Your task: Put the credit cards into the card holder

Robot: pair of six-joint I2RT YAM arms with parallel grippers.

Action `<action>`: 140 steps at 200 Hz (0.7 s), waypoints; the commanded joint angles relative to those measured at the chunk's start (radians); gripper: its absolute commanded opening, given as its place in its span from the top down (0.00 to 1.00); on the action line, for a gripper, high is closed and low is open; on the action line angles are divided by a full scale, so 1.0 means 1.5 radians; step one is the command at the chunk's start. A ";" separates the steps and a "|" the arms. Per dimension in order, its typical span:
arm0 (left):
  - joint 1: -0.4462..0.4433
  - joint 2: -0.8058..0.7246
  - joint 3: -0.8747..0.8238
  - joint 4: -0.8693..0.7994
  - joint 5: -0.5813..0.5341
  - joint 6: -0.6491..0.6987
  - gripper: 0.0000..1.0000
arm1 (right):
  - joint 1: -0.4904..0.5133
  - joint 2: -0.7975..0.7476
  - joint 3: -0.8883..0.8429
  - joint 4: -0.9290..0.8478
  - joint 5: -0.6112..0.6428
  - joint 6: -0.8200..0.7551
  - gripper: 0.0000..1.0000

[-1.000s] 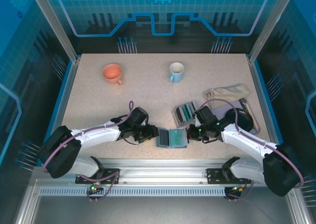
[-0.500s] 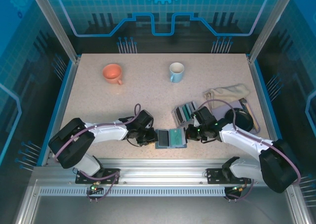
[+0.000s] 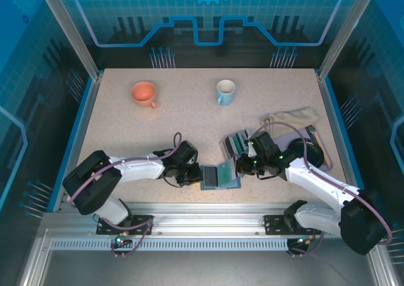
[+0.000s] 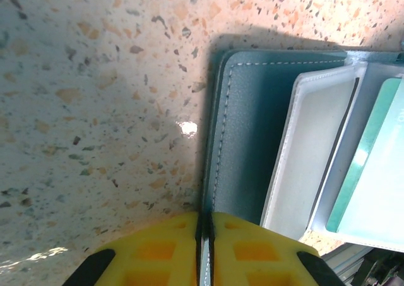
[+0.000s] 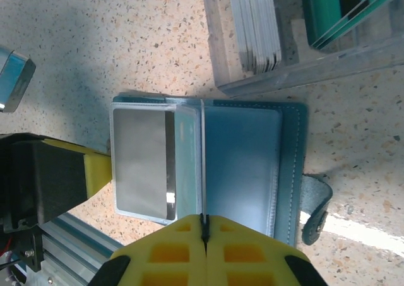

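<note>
Though open, card holder [image 4: 252,128] partly cropped.

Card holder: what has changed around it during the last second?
The left gripper moved in and closed on the left edge of the card holder. The right gripper, still shut on an inner leaf, raised that side slightly. The orange mug, blue mug and card rack stayed put.

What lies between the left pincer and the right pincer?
The open card holder, in the top view. The left pincer grips its cover edge, the right pincer a thin inner leaf.
</note>
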 commanded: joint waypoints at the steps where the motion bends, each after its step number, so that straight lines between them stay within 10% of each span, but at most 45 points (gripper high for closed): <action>1: -0.005 -0.002 0.016 0.003 -0.007 -0.002 0.87 | 0.015 -0.010 0.020 -0.015 -0.018 0.010 0.95; 140: -0.006 -0.002 0.018 0.010 -0.007 -0.003 0.89 | 0.056 0.059 0.069 -0.025 0.001 -0.004 0.95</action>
